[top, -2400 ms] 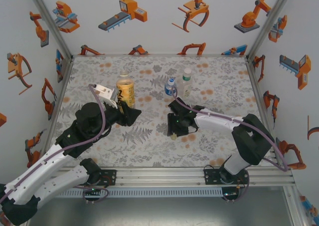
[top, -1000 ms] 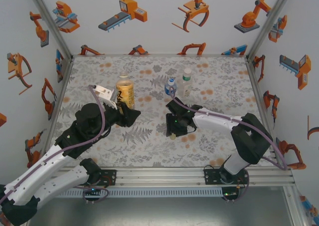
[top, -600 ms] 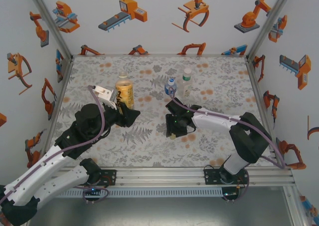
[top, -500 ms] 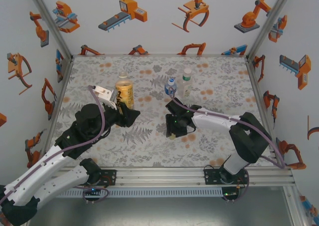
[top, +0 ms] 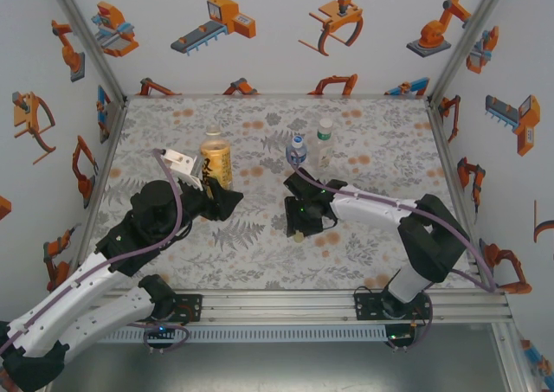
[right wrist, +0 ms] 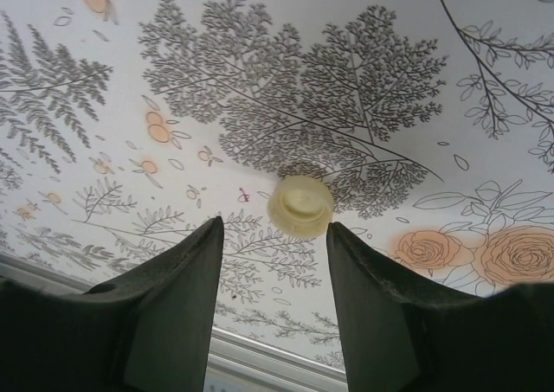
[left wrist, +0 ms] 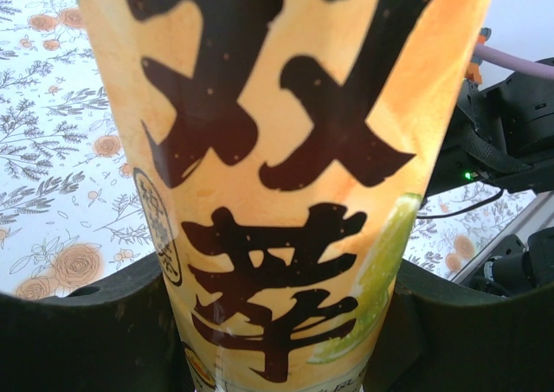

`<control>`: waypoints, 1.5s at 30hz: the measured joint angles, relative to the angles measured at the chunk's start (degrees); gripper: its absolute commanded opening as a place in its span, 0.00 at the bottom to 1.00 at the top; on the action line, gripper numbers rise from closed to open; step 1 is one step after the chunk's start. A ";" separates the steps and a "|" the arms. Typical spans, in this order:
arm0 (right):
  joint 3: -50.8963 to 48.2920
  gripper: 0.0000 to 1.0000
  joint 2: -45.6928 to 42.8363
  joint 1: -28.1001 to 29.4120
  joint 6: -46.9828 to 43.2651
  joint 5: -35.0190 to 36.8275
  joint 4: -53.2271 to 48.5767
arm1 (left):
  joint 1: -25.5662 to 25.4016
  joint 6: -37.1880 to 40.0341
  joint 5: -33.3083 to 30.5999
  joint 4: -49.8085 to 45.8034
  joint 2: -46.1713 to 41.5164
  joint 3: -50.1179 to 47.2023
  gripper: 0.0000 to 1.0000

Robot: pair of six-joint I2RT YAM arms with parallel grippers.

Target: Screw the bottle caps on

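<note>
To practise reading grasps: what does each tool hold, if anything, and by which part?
The left tool grips the yellow-labelled bottle low on its body. The right tool holds nothing; a pale cap lies on the mat ahead of its open jaws.

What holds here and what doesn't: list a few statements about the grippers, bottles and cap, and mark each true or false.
The left gripper is shut on the yellow bottle. True.
The right gripper holds the cap. False: its jaws are open and the cap lies loose on the mat.
The yellow bottle lies on its side. False: it stands upright.
The blue-labelled bottle and the green-labelled bottle stand side by side. True.
</note>
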 measured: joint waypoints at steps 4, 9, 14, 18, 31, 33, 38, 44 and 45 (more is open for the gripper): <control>2.34 0.49 0.00 1.60 -0.46 1.92 -1.49 | 0.00 0.00 0.00 0.00 0.00 -0.04 0.00; 3.85 0.49 1.66 3.28 -0.63 3.87 -3.06 | 0.00 0.00 -0.02 0.00 0.00 -0.13 0.00; 4.04 0.49 3.65 3.74 -0.63 4.74 -3.76 | 0.00 0.02 -0.02 0.00 0.00 -0.17 0.00; 4.07 0.49 3.80 3.74 -0.63 4.92 -4.35 | 0.00 0.02 -0.02 0.00 0.00 -0.17 0.00; 4.31 0.49 3.85 3.78 -1.05 5.99 -5.05 | 0.00 0.02 -0.04 0.02 0.02 -0.20 0.00; 4.33 0.49 3.87 3.78 -1.05 5.99 -5.05 | 0.00 0.02 -0.02 0.02 0.02 -0.22 0.00; 4.31 0.49 4.09 3.78 -1.05 5.97 -4.85 | 0.00 0.02 -0.04 0.02 0.02 -0.22 0.00; 4.31 0.49 4.70 3.78 -1.05 5.77 -4.81 | 0.00 0.02 -0.04 0.02 0.02 -0.22 0.00; 4.31 0.49 4.74 3.80 -1.05 5.75 -4.72 | 0.00 0.02 -0.04 0.02 0.02 -0.22 0.00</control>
